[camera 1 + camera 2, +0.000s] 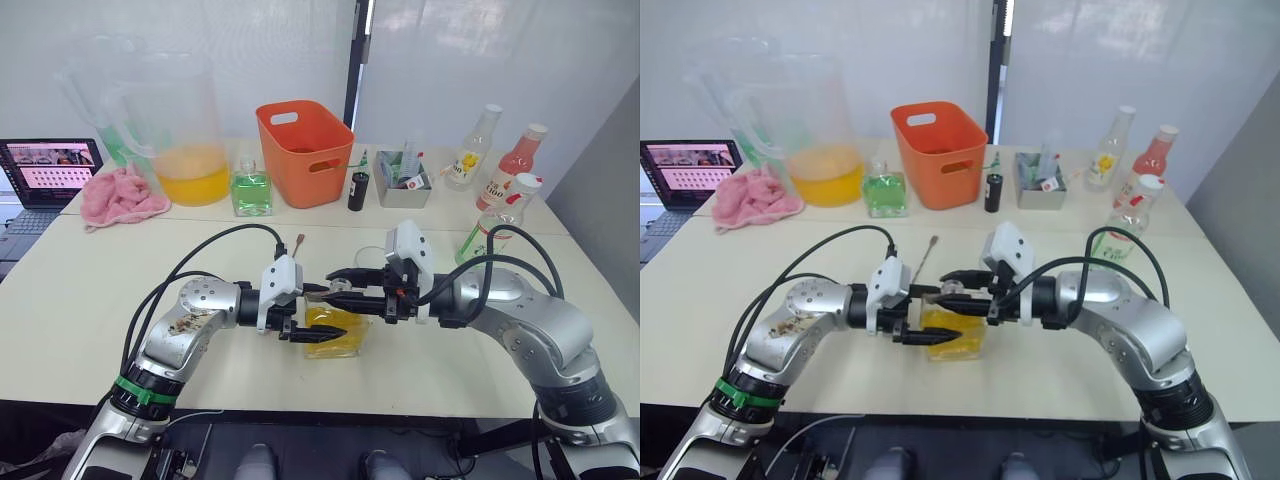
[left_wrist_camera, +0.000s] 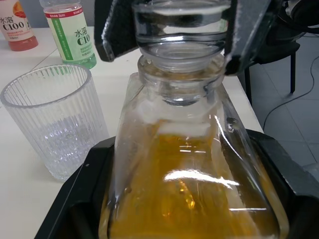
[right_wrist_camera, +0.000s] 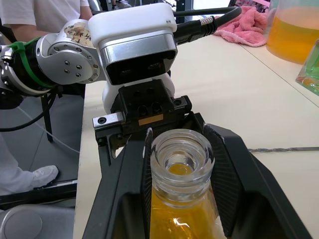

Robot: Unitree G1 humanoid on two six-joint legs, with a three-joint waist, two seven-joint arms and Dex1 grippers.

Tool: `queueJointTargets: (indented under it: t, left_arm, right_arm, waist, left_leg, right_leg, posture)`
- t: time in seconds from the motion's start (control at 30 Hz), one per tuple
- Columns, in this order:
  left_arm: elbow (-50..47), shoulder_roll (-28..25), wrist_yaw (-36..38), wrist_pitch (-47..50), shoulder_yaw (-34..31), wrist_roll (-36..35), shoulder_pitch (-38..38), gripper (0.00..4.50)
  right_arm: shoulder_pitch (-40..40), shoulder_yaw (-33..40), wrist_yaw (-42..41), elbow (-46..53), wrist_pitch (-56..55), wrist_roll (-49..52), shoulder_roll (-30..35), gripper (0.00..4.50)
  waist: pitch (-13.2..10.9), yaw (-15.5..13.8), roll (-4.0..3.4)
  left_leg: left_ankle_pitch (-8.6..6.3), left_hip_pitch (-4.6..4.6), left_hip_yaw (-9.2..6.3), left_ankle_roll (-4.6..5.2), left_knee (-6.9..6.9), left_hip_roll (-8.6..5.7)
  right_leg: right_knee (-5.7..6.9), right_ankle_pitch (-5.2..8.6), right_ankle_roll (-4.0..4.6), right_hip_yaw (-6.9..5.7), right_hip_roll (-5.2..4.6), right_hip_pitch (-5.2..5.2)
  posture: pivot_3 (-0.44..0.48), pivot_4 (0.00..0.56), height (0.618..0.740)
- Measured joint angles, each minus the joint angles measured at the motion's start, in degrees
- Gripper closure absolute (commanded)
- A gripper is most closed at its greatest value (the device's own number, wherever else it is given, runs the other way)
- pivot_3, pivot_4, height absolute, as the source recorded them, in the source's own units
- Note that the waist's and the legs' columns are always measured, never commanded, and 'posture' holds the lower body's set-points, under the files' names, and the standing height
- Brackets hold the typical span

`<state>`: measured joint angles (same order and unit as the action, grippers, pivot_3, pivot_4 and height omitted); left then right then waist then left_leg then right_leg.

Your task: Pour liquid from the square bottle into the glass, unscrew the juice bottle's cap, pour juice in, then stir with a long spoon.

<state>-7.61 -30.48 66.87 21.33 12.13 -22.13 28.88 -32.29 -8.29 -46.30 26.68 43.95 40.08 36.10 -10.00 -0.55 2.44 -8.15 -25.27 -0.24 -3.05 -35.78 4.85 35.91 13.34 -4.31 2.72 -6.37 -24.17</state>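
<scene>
A square glass bottle [image 1: 350, 340] of amber liquid stands on the table near the front edge. My left gripper [image 1: 340, 318] is shut on its body. My right gripper [image 1: 335, 285] is closing on its glass stopper, and the right wrist view looks down on the thick round stopper [image 3: 182, 157] between those fingers. A ribbed empty glass [image 2: 55, 124] stands right beside the bottle. The long spoon [image 1: 926, 255] lies on the table just behind my grippers. Three capped drink bottles stand at the right; the nearest has a green label [image 1: 497, 222], and a red one [image 1: 512, 165] is behind it.
Along the back stand an orange basket [image 1: 305, 150], a big pitcher of orange liquid [image 1: 185, 150], a green square bottle [image 1: 251, 190], a small black bottle [image 1: 357, 190] and a metal tin [image 1: 403, 185]. A pink cloth [image 1: 120, 195] and a laptop [image 1: 45, 170] lie at far left.
</scene>
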Motion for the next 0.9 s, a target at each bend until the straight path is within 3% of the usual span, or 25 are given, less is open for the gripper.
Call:
queueJointTargets:
  t: [0.33,0.6,0.9]
  left_arm:
    - [0.0,0.3,0.0,0.0,0.0,0.3,0.0,1.70]
    - [-0.4,0.5,-0.1,-0.2,0.2,0.6,-0.2,1.70]
    - [-0.3,1.1,-0.1,-0.1,0.2,0.8,-0.2,1.70]
  right_arm:
    - [0.8,1.6,-1.3,-0.6,-0.5,-0.1,-1.8,3.43]
    - [-3.9,7.5,-0.9,0.9,-0.9,5.9,-4.1,3.43]
    - [-1.7,18.1,-1.1,-1.3,-0.1,8.3,4.7,3.43]
  waist:
    - [0.0,0.0,0.00]
    - [0.0,-0.2,-0.01]
    - [0.0,-0.4,-0.01]
  left_leg:
    - [0.00,-0.01,0.00,0.00,0.00,0.00]
    - [-0.01,-0.01,0.00,0.01,0.00,0.00]
    - [-0.02,-0.02,0.00,0.02,0.00,0.00]
  right_leg:
    - [0.00,0.00,-0.01,0.00,0.00,0.00]
    - [-0.03,0.00,-0.01,0.00,0.00,0.02]
    - [-0.07,0.01,0.00,0.00,0.00,0.05]
  posture:
    - [0.000,0.150,0.738]
    - [0.000,0.150,0.738]
    - [0.000,0.150,0.738]
